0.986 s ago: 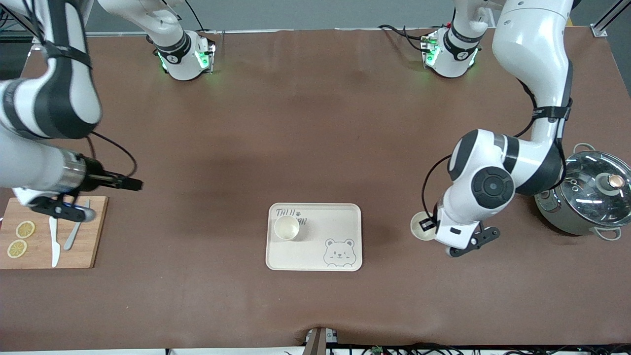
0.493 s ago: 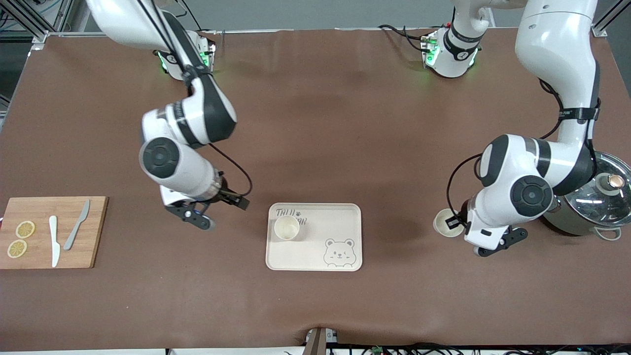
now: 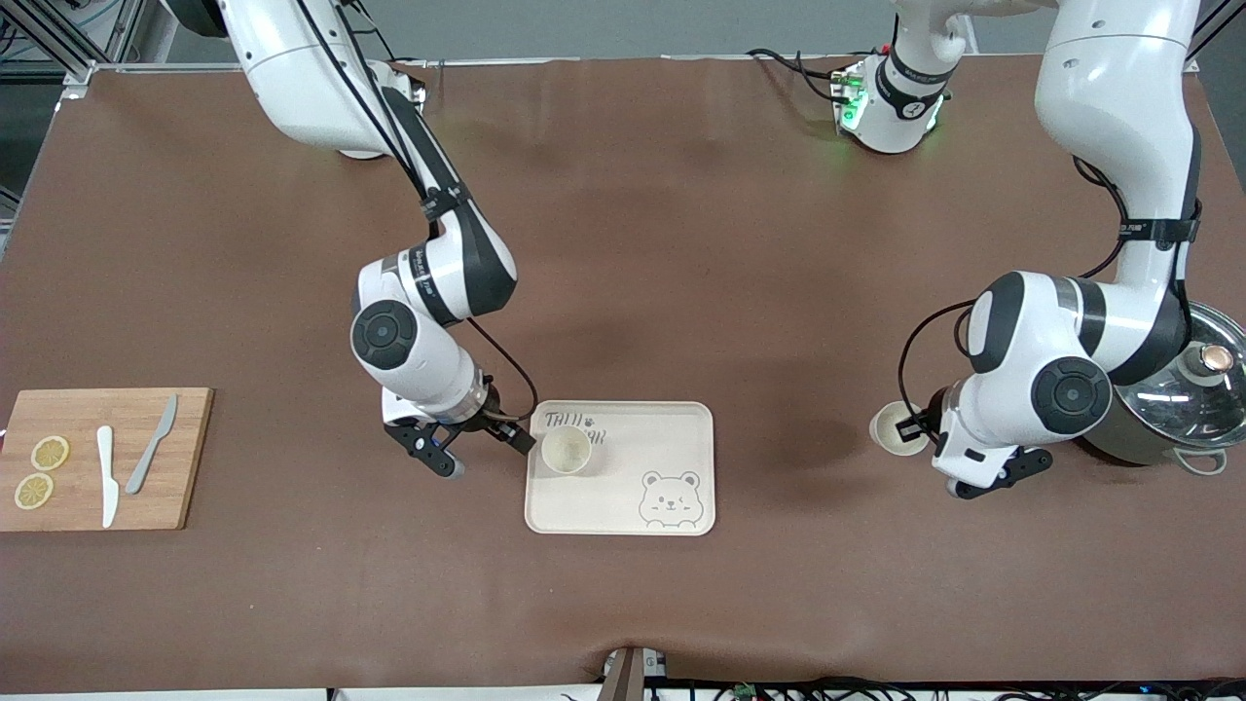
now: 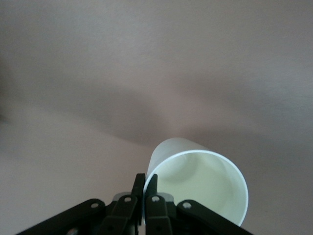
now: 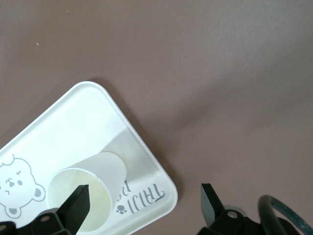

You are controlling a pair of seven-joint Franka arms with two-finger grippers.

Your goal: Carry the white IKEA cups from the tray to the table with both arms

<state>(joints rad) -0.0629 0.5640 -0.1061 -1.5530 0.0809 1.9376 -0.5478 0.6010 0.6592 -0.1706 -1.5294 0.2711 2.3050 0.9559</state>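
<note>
— Cups first: where does each one sit?
— One white cup (image 3: 566, 451) stands upright on the bear tray (image 3: 672, 424), at the corner toward the right arm's end. The right gripper (image 3: 475, 450) hovers over that tray edge, fingers spread wide.
— And the second?
— The other white cup (image 3: 897, 428) hangs above bare table near the pot (image 3: 1163, 389), its rim pinched by the left gripper (image 3: 918, 426).
</note>
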